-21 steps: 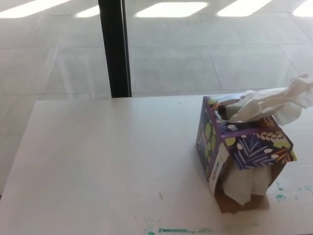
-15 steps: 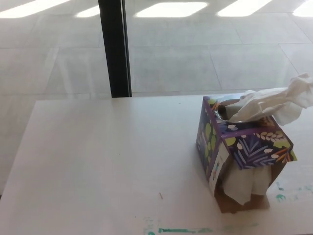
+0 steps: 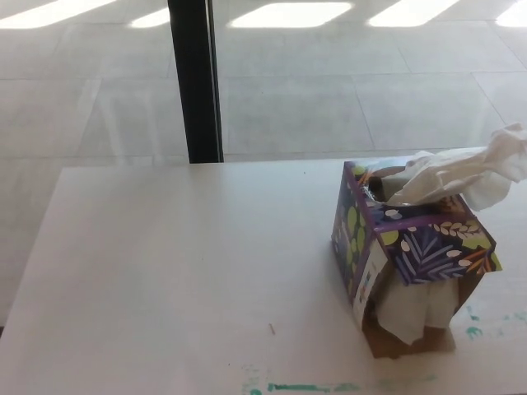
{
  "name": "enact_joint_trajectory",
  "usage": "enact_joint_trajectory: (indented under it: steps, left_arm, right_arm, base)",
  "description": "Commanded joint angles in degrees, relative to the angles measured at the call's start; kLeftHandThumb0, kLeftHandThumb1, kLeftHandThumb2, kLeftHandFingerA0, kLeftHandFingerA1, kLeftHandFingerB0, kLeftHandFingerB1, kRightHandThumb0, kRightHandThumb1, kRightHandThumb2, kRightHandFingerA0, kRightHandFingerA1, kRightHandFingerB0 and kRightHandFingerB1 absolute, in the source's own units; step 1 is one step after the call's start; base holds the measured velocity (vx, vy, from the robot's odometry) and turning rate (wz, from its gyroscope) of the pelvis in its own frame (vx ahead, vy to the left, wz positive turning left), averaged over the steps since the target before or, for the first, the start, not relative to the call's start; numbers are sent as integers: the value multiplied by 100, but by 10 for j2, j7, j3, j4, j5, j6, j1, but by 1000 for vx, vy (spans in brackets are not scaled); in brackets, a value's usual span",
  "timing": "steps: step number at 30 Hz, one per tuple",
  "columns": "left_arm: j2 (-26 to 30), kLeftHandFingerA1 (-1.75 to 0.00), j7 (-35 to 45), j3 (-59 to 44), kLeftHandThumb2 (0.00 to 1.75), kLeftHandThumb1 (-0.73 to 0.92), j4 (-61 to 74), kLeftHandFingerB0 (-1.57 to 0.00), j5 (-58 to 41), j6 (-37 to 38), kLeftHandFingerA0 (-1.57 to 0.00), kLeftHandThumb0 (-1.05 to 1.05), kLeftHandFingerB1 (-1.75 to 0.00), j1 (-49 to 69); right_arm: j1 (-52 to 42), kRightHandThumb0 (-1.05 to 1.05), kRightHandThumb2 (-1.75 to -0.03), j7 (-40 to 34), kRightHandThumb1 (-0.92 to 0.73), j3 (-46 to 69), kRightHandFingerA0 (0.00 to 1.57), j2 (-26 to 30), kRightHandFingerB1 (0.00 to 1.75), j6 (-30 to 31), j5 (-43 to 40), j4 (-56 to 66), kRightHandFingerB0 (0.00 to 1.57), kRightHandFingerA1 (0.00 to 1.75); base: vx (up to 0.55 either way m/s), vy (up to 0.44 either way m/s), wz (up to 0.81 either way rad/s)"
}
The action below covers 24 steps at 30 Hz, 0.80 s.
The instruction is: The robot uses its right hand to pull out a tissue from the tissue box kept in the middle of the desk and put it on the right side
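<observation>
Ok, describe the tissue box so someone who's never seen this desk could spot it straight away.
On the white desk, look to the right half, near the front edge. The tissue box stands there: a purple cube with a leaf pattern, white tissue bunched out of its top and more spilling from its torn front. It is the only object on the desk.

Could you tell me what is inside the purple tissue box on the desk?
White tissue spills from the top opening of the tissue box, and more white tissue bulges from its torn near side. How much remains deeper inside is hidden by the cardboard walls.
</observation>
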<state>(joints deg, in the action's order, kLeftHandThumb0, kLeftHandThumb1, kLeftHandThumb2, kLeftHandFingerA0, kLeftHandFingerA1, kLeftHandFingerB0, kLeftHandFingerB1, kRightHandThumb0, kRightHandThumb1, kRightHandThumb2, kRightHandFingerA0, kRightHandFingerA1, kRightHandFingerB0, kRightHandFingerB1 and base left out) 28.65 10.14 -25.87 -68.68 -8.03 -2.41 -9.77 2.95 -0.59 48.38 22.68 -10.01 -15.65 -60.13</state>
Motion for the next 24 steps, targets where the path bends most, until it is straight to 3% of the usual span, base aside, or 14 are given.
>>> enact_joint_trajectory:
  steps: [1, 4, 5, 9, 11, 12, 13, 14, 15, 16, 17, 22, 23, 24]
  left_arm:
    - [11, -62, 6, -4, 101, 77, 3, -45, -17, -16, -65, -105, -82, 7]
    - [11, -63, 3, 0, 102, 76, 2, -45, -14, -17, -66, -105, -84, 9]
    - [10, -63, 6, 0, 101, 77, 7, -45, -15, -13, -67, -105, -83, 12]
    - [12, -61, 12, -1, 99, 79, 5, -44, -17, -9, -64, -105, -80, 15]
    - [12, -60, 13, -2, 99, 79, 3, -43, -18, -11, -63, -105, -80, 15]
    - [11, -61, 9, -3, 99, 79, 0, -44, -18, -7, -66, -105, -80, 19]
    - [11, -61, 10, -3, 99, 78, 0, -44, -17, -2, -65, -105, -82, 22]
    - [11, -61, 12, -3, 99, 78, 0, -44, -17, 2, -65, -105, -82, 24]
    - [10, -60, 13, -3, 99, 78, 3, -45, -17, 3, -64, -105, -82, 25]
    - [9, -58, 9, 4, 100, 79, 6, -45, -10, 5, -64, -105, -80, 31]
    - [9, -58, 8, 3, 99, 79, 6, -46, -11, 4, -64, -105, -80, 31]
    - [9, -60, 8, 3, 98, 77, 9, -47, -13, 0, -65, -105, -82, 30]
    - [9, -60, 10, 3, 99, 78, 13, -45, -13, -4, -63, -105, -82, 31]
    - [10, -59, 11, 3, 99, 77, 12, -44, -13, -5, -64, -105, -79, 32]
  right_arm:
    - [48, -56, -62, 27, -74, -13, 62, 56, 49, 9, -36, 59, 41, 100]
    - [64, -56, -62, -1, -73, -28, 71, 59, 50, 14, -28, 110, 49, 98]
    - [115, -62, -62, -52, -70, -57, 80, 86, 49, 7, 14, 112, 54, 85]
    - [191, -74, -61, -70, -70, -109, 72, 99, 67, 36, 32, 209, 55, 91]
    - [208, -72, -61, -81, -67, -120, 69, 92, 58, 78, 26, 261, 55, 89]
    - [226, -55, -62, -70, -75, -165, 56, 94, 45, 131, 46, 341, 42, 80]
    - [238, -53, -93, -62, -59, -192, 54, 95, 56, 160, 55, 385, 35, 77]
    - [244, -53, -93, -57, -59, -202, 54, 95, 56, 168, 56, 398, 35, 77]
    - [260, -48, -90, -61, -59, -224, 55, 90, 56, 177, 70, 413, 38, 73]
    - [263, -40, -62, -37, -76, -239, 48, 89, 42, 169, 67, 420, 34, 65]
    - [274, -36, -62, -22, -76, -258, 50, 87, 42, 150, 74, 418, 33, 65]
    - [313, -57, -61, 51, -71, -345, 48, 86, 35, 161, 73, 447, 34, 56]
    - [321, -61, -90, 50, -55, -358, 46, 82, 47, 188, 69, 459, 27, 64]
    - [324, -59, -61, 56, -68, -372, 46, 81, 34, 194, 72, 468, 35, 59]
  base:
    - [0, 0, 0]
    - [-13, -4, -2]
    - [0, 0, 0]
    - [0, 0, 0]
    - [0, 0, 0]
    - [0, 0, 0]
    - [-47, -17, 6]
    - [-49, -18, 9]
    - [0, 0, 0]
    - [0, 0, 0]
    - [0, 0, 0]
    - [0, 0, 0]
    - [0, 0, 0]
    - [0, 0, 0]
